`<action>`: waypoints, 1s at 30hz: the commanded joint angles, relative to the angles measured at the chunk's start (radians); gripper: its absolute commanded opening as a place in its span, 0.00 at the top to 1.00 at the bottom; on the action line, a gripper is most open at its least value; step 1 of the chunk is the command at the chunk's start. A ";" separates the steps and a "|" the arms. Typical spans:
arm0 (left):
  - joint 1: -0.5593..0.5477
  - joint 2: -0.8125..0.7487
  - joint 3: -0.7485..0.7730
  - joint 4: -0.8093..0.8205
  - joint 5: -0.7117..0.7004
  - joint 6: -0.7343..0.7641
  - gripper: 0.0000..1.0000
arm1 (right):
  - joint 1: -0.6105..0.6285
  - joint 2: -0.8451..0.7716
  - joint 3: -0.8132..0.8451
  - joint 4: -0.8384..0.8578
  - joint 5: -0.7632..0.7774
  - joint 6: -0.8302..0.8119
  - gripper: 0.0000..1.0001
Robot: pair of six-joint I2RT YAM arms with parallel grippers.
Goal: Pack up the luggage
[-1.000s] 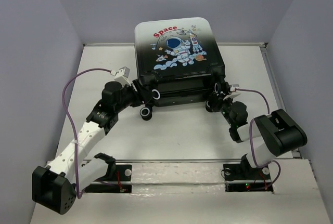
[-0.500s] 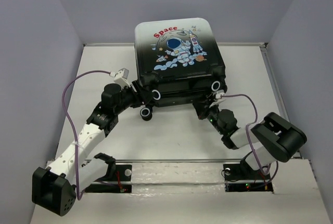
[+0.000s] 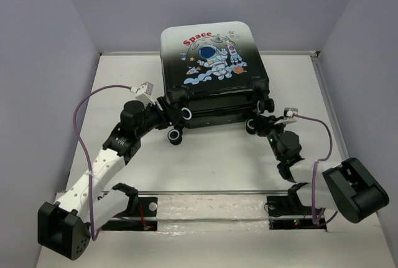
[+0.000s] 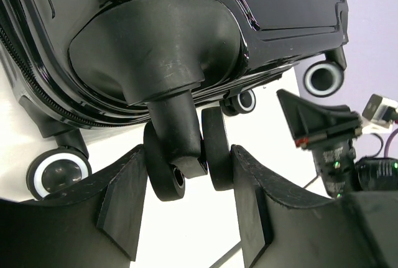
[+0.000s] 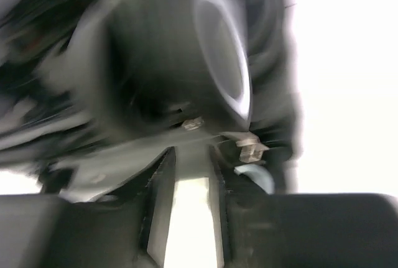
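White-to-black astronaut luggage (image 3: 211,56), left pincer (image 4: 186,163) tight on its wheel (image 4: 216,150), right pincer (image 5: 186,168) seemingly barely ajar, empty.

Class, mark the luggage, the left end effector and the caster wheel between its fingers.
luggage (image 3: 211,56): top view, printed lid.
left end effector (image 4: 189,156): left wrist view, midway between fingertips.
caster wheel (image 4: 159,170): left wrist view, left disc.

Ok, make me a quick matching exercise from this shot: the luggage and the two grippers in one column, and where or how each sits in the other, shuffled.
Column one:
1. luggage
2. left gripper
3. right gripper

Column two:
A. by the luggage's near right corner
B. astronaut print facing up
C. fingers either side of a caster wheel

Pairs: 1-B, 2-C, 3-A.
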 commanded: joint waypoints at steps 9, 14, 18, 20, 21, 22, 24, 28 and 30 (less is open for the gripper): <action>-0.009 -0.104 0.053 0.137 0.111 0.023 0.94 | -0.255 0.085 0.054 0.091 -0.336 0.008 0.41; -0.007 -0.105 0.035 0.137 0.132 0.009 0.94 | -0.284 0.236 0.142 0.243 -0.526 -0.012 0.40; -0.006 -0.108 0.027 0.119 0.140 0.017 0.94 | -0.284 0.317 0.163 0.326 -0.536 -0.022 0.44; -0.006 -0.115 0.027 0.108 0.138 0.027 0.94 | -0.284 0.339 0.174 0.357 -0.552 -0.030 0.46; -0.004 -0.118 0.027 0.093 0.135 0.030 0.94 | -0.284 0.340 0.179 0.357 -0.554 -0.033 0.47; -0.004 -0.119 0.027 0.087 0.128 0.038 0.94 | -0.284 0.343 0.185 0.365 -0.549 -0.039 0.50; -0.004 -0.125 0.023 0.076 0.115 0.043 0.94 | -0.284 0.336 0.193 0.357 -0.549 -0.050 0.58; -0.004 -0.121 0.009 0.083 0.111 0.037 0.94 | -0.284 0.322 0.186 0.370 -0.546 -0.052 0.76; -0.004 -0.118 0.004 0.094 0.115 0.029 0.94 | -0.284 0.307 0.173 0.374 -0.534 -0.050 0.84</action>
